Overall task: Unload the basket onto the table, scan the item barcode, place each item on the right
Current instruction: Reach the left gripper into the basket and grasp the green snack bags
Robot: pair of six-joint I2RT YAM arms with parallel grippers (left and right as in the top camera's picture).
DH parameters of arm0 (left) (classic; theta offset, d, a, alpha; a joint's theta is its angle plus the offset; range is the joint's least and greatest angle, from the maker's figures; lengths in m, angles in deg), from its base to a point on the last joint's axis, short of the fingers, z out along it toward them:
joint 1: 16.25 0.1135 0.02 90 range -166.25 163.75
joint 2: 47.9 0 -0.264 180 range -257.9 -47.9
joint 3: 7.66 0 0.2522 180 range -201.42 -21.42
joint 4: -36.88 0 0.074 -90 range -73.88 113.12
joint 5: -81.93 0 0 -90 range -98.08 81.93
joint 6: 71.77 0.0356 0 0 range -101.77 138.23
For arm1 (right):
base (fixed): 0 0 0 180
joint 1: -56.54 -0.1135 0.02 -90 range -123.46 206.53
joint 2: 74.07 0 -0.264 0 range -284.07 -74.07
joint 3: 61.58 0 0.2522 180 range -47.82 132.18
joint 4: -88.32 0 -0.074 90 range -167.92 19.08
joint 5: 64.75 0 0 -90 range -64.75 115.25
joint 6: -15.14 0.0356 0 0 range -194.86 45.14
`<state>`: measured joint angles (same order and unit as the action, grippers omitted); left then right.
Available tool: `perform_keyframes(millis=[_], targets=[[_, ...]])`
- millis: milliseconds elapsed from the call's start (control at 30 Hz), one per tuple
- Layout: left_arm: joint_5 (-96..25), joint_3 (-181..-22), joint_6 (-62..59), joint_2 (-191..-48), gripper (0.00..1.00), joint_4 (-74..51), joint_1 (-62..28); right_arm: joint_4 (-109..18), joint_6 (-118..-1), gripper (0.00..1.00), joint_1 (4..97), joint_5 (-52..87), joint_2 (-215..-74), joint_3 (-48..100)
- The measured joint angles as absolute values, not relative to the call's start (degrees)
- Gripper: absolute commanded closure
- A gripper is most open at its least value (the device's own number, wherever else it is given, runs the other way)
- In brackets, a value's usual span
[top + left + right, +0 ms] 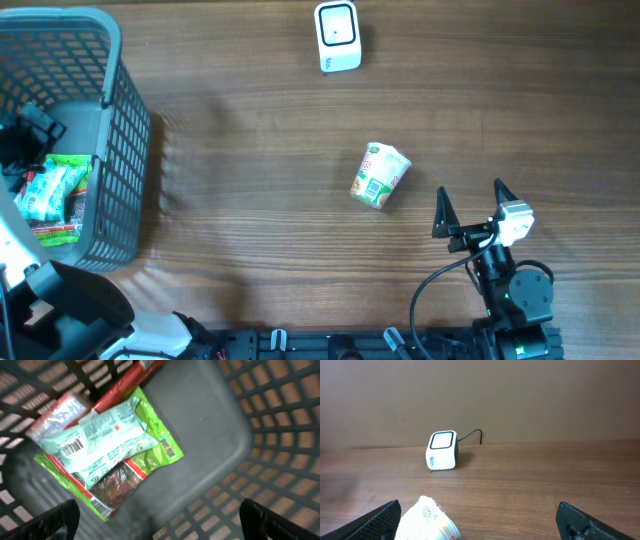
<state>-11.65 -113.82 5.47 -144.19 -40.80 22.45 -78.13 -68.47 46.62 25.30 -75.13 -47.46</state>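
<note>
A white barcode scanner (338, 36) stands at the far middle of the table, and the right wrist view shows its scanner (442, 450) window facing me. A paper noodle cup (381, 175) lies on its side mid-table. My right gripper (470, 197) is open just right of the cup and slightly nearer than it. In its own view the cup (427, 520) lies by the left finger, with the right gripper (480, 525) holding nothing. My left gripper (160, 527) hangs open inside the grey basket (112, 70) above a pale packet with a barcode (100, 440).
The basket stands at the table's left edge, and its mesh walls (280, 435) close in around my left gripper (22, 150). A green packet (155, 450) and a red one (120, 390) lie under the pale packet. A cable (472, 435) runs behind the scanner.
</note>
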Motion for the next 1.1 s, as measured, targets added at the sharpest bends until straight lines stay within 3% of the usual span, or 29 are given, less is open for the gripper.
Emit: perform_keyframes(millis=[367, 800, 1100], targets=[[-5.3, -102.9, 8.6, -144.4, 0.00, -29.3, 22.5, -78.1, -68.5, 0.00, 46.6, 25.3, -75.1, -47.5], [-5.6, -102.1, 32.8, -147.4, 0.00, -29.4, 19.2, -78.2, -68.5, 0.00, 46.6, 25.3, -75.1, -47.5], [-0.2, -101.8, 37.7, -147.4, 0.00, -34.8, 13.8, -78.1, -68.5, 0.00, 46.6, 25.3, -75.1, -47.5]])
